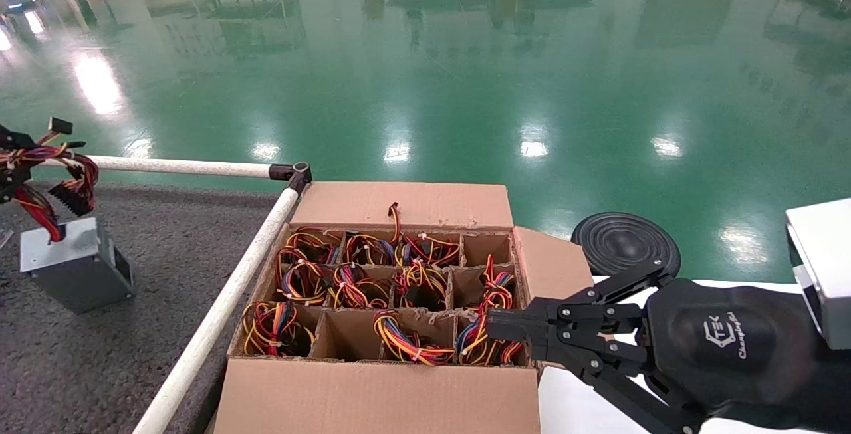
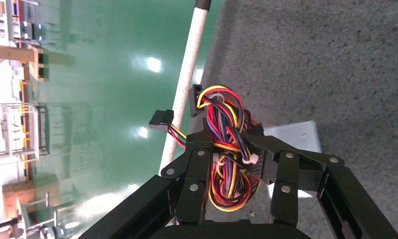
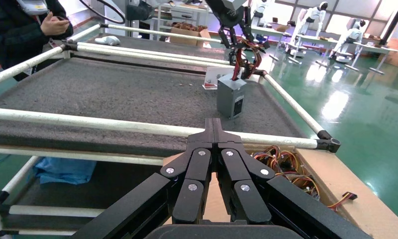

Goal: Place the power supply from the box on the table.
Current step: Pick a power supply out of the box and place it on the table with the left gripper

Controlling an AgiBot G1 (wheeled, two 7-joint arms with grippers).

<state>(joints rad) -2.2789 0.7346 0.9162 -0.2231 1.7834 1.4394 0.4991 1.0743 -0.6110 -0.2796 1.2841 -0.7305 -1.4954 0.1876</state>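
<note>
Two black fingers of the left gripper (image 2: 231, 164) clamp the tied red, yellow and black wire bundle (image 2: 227, 149) of the small grey sheet-metal power supply (image 1: 74, 264), whose case rests on the dark grey felt-like table (image 1: 166, 301), at nine o'clock from the brown cardboard divider box (image 1: 379, 394). Placing looks nearly done; releasing comes next. The right gripper (image 3: 215, 130), fingers pressed together, idles at the box's four o'clock, marked "TEK".
</note>
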